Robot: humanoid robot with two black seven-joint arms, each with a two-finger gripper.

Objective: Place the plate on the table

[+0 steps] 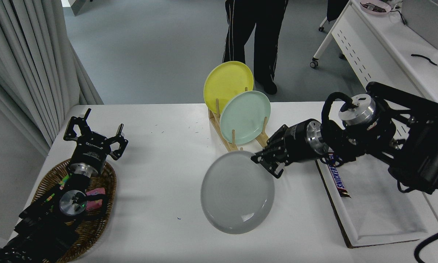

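Observation:
The pale grey-white plate (237, 192) is low over the white table (160, 153), in front of the wooden rack, clearly tilted with its near edge down towards the tabletop. My right gripper (261, 160) is shut on its far right rim, the arm reaching in from the right. I cannot tell whether the plate touches the table. My left gripper (94, 135) is parked at the lower left, open and empty, above a wicker basket.
A wooden plate rack (237, 140) holds a yellow plate (227, 82) and a mint-green plate (245, 117) behind the grey plate. A white tray (380, 215) with Snickers bars (339, 179) is at the right. A wicker basket (105, 190) sits at the lower left. A person's legs (255, 33) are beyond the far edge.

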